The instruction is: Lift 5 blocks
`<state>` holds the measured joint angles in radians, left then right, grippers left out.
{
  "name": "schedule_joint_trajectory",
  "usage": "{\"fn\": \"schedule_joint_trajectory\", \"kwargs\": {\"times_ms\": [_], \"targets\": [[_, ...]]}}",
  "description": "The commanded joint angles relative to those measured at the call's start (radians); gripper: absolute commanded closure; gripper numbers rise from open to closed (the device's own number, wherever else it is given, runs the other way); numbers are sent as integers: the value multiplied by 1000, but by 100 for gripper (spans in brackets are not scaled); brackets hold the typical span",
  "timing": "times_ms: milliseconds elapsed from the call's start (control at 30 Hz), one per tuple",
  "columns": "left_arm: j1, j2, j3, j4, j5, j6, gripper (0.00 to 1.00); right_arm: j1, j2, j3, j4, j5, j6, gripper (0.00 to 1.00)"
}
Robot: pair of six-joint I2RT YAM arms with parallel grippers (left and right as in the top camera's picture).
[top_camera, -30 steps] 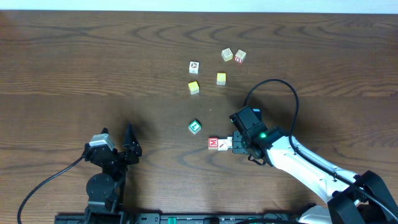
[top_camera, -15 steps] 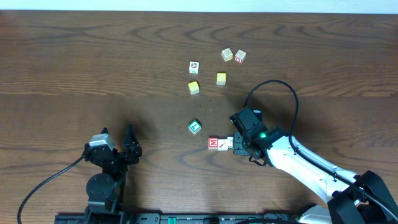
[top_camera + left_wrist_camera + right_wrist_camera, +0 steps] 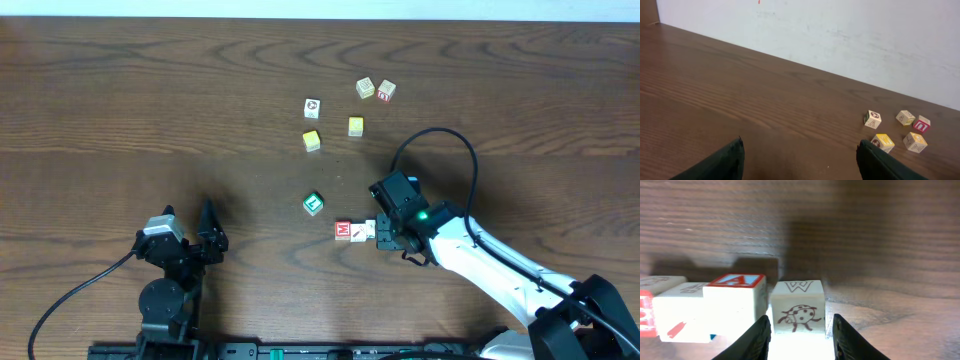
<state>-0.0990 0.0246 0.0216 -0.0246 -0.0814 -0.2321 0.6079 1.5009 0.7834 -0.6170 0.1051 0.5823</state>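
My right gripper [image 3: 376, 234] stands low at the table, and its jaws flank a pale block [image 3: 799, 312] with a ladybug on top and a W on its side. The block rests on the wood, with a thin gap at the right finger [image 3: 850, 340]. Beside it lie a white-topped block with a red A on its side and a white one [image 3: 682, 312]; overhead shows a red block [image 3: 344, 230] there. A green block [image 3: 314, 203] sits just up-left. Three whitish blocks [image 3: 312, 107] [image 3: 365, 88] [image 3: 386, 91] lie farther back. My left gripper [image 3: 802, 165] is open over bare wood, far from them.
Two yellow-faced cubes [image 3: 311, 141] [image 3: 356, 126] lie between the far cluster and the green block. The right arm's black cable [image 3: 440, 135] loops above its wrist. A white wall [image 3: 840, 30] bounds the table's far edge. The left arm's base [image 3: 165, 300] is at the front left.
The right gripper's jaws have spread slightly around the ladybug block. Neither arm nor any block has visibly shifted.
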Motion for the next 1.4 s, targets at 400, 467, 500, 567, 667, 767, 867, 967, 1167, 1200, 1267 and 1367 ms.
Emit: {"fn": "schedule_joint_trajectory", "kwargs": {"times_ms": [400, 467, 500, 567, 667, 767, 867, 967, 1167, 1200, 1267, 1367], "targets": [[-1, 1, -18, -42, -16, 2, 28, -11, 8, 211, -131, -1, -64, 74], [-1, 1, -18, -42, -16, 2, 28, -21, 8, 222, -124, 2, -71, 75], [-1, 1, -18, -42, -17, 2, 28, -27, 8, 225, -119, 2, -79, 77], [-2, 1, -18, -42, -17, 2, 28, -31, 8, 225, -130, -10, -83, 92], [-1, 1, -18, -42, -16, 2, 28, -15, 8, 224, -183, -36, -82, 99], [-1, 1, -18, -42, -17, 2, 28, 28, 8, 224, -216, -37, -82, 99], [-1, 1, -18, -42, -16, 2, 28, 85, 8, 224, -259, -43, -58, 99], [-1, 1, -18, -42, -16, 2, 28, 135, 8, 222, -282, -43, -13, 99], [-1, 1, -18, -42, -17, 2, 28, 213, 10, 201, -257, -31, 77, 99], [-1, 1, -18, -42, -16, 2, 28, 220, 11, 189, -243, -31, 88, 99], [-1, 1, -18, -42, -16, 2, 28, 227, 11, 161, -209, -31, 102, 99], [-2, 1, -18, -42, -17, 2, 28, 232, 11, 111, -142, -32, 102, 99]]}}
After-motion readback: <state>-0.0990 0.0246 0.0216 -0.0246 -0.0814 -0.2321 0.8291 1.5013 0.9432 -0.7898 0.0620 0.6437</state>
